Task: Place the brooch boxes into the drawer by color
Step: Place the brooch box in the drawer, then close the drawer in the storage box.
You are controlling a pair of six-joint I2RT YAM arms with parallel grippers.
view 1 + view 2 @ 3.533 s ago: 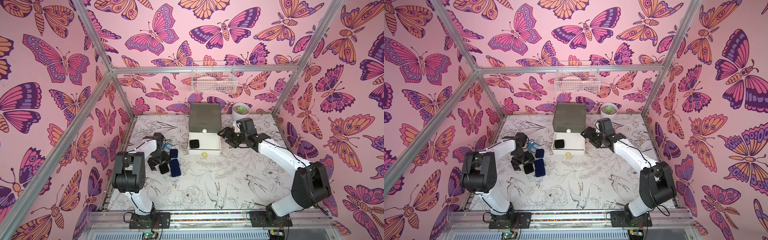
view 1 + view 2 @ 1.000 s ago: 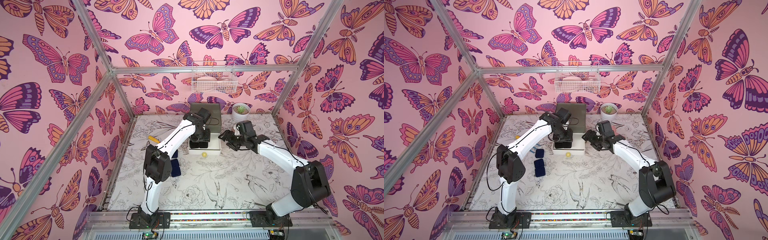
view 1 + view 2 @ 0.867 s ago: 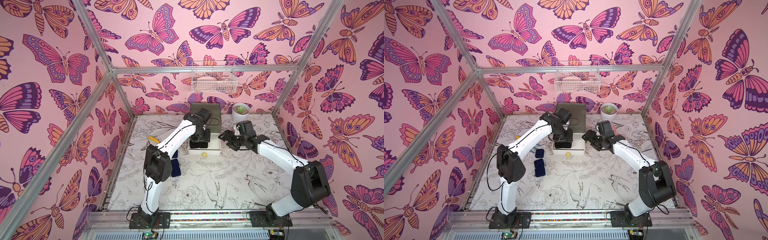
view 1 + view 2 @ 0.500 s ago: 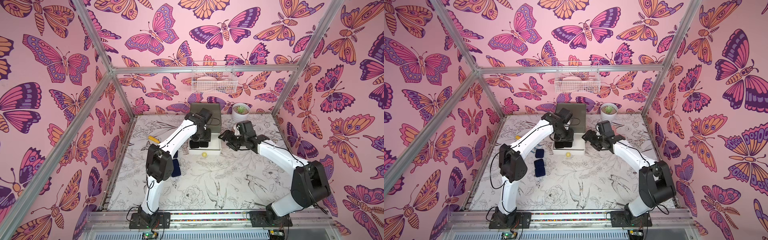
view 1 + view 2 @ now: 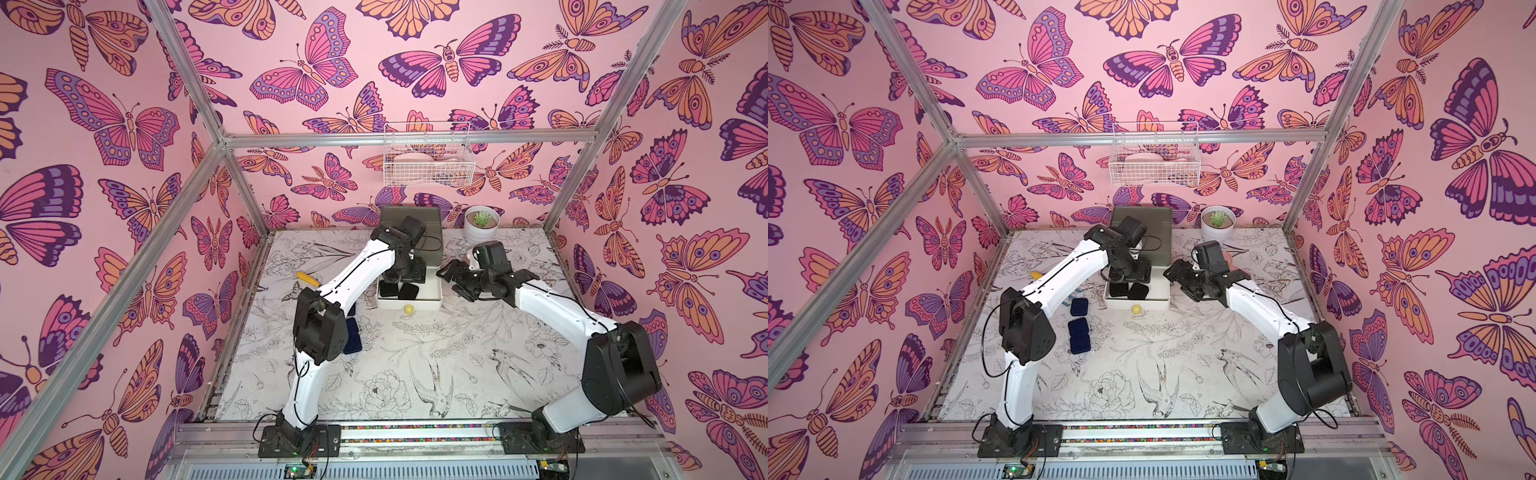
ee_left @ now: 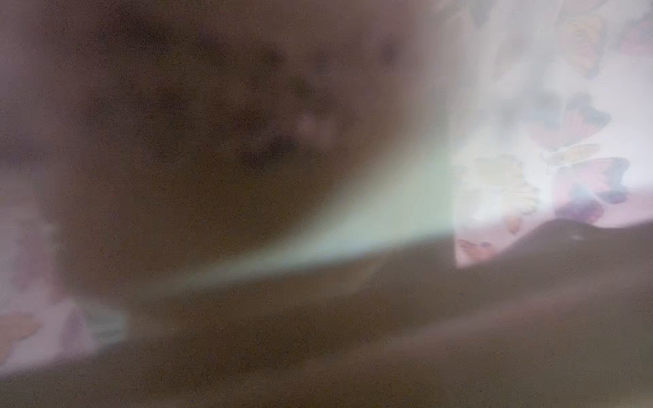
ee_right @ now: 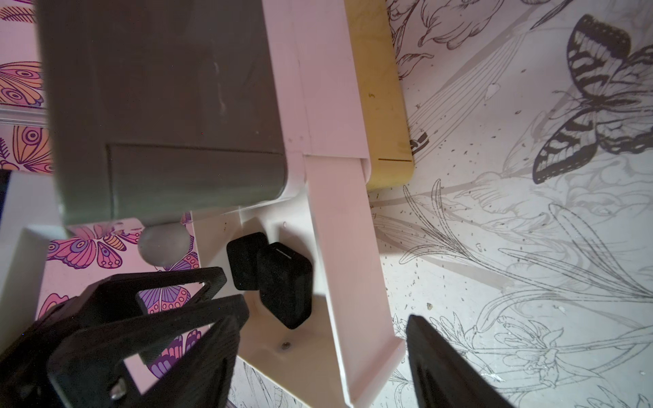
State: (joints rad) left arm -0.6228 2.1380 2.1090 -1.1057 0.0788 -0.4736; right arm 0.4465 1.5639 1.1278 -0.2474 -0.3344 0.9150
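Two black brooch boxes [image 7: 284, 282] in open white middle drawer [image 5: 432, 297] of drawer chest [image 5: 409, 226], one leaning on the other, just under left pincer [image 5: 405, 276] and untouched by it; that pincer open, how wide impossible to tell, its wrist view blurred. Right pincer [image 7: 325, 314] spread wide, empty, just beside the drawer's side wall. Navy brooch boxes [image 5: 1079, 328] flat on tabletop [image 5: 1163, 365] by the left arm, well apart from both pincers.
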